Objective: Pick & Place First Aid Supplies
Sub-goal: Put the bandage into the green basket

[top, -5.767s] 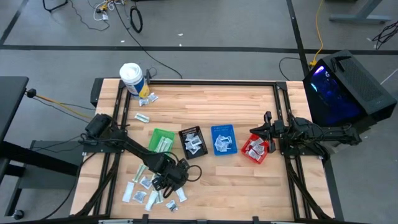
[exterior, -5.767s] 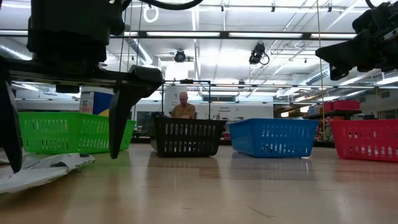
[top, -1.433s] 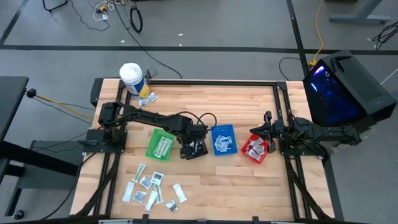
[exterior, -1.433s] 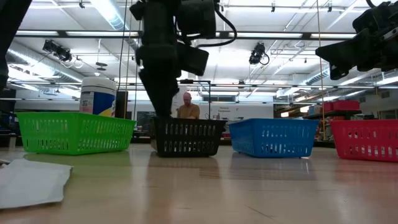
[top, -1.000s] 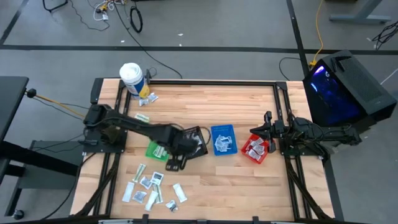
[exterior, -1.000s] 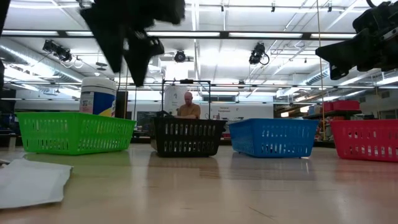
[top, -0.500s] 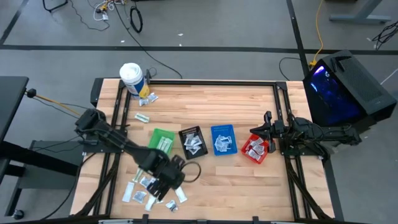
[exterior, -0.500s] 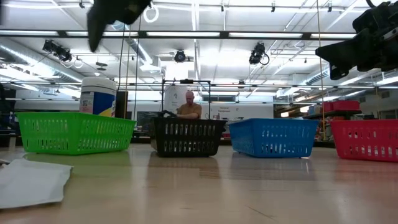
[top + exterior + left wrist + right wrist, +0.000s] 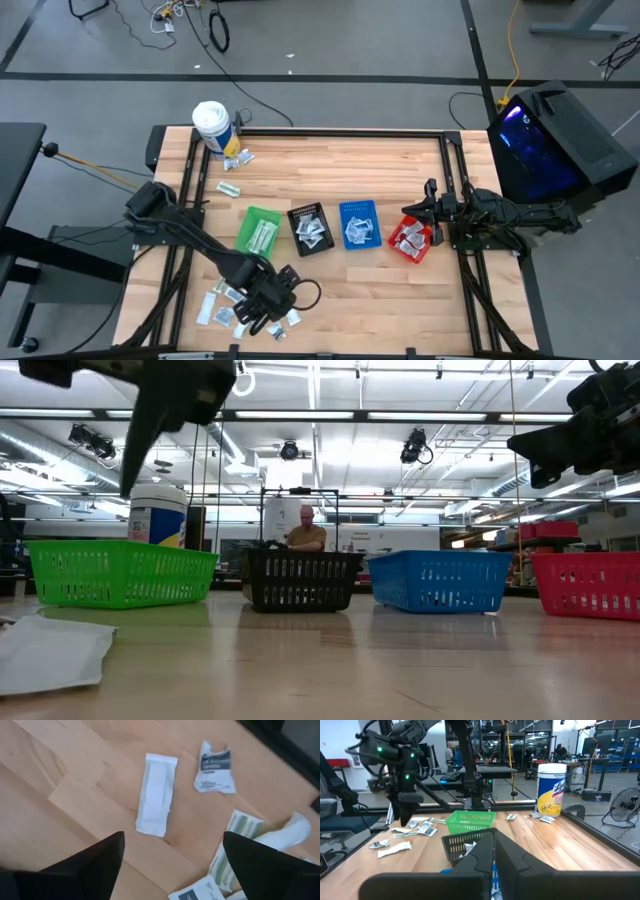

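White sachet (image 9: 156, 793) | on table, ahead of open left claw (image 9: 170, 855)

Bare wood (image 9: 400, 300) right of sachets (image 9: 225, 300); bins (image 9: 335, 228) block mid-table.

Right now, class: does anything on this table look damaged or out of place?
One small sachet among the loose ones looks crumpled and torn at its top, unlike the flat white strip packet beside it. The open left tool hovers above them.
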You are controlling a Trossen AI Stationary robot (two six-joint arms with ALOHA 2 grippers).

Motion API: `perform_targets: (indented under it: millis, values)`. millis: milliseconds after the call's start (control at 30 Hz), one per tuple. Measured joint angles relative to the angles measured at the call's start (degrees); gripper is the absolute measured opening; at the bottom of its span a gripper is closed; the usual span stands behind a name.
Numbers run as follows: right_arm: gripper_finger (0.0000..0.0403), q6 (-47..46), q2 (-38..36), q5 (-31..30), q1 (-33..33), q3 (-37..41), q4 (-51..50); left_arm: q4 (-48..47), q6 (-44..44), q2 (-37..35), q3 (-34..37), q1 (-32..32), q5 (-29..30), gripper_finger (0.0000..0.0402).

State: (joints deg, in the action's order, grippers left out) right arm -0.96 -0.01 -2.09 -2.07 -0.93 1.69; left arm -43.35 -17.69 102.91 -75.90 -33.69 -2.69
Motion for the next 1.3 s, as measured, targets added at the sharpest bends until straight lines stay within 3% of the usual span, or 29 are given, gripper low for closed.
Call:
perform_targets:
  millis: [300, 600, 1033, 1300]
  values:
    - [0.0023, 0.01, 0.0, 0.0, 0.0, 0.0, 0.0, 1.5, -5.69, 3.9, -1.42, -0.68, 1.99, 0.0368]
    - [0.0023, 0.01, 0.0, 0.0, -0.01, 0.01, 0.0, 1.81, -5.48, 4.28, -4.46, -1.05, 2.48, 0.0363]
    - [0.0023, -0.01, 0.0, 0.0, 0.0, 0.0, 0.0, 1.88, -5.58, 12.28, -4.46, -0.61, 3.67, 0.0362]
    - [0.0023, 0.0, 0.0, 0.0, -0.02, 0.01, 0.0, 1.89, -5.77, 13.55, -4.46, -0.4, 4.76, 0.0361]
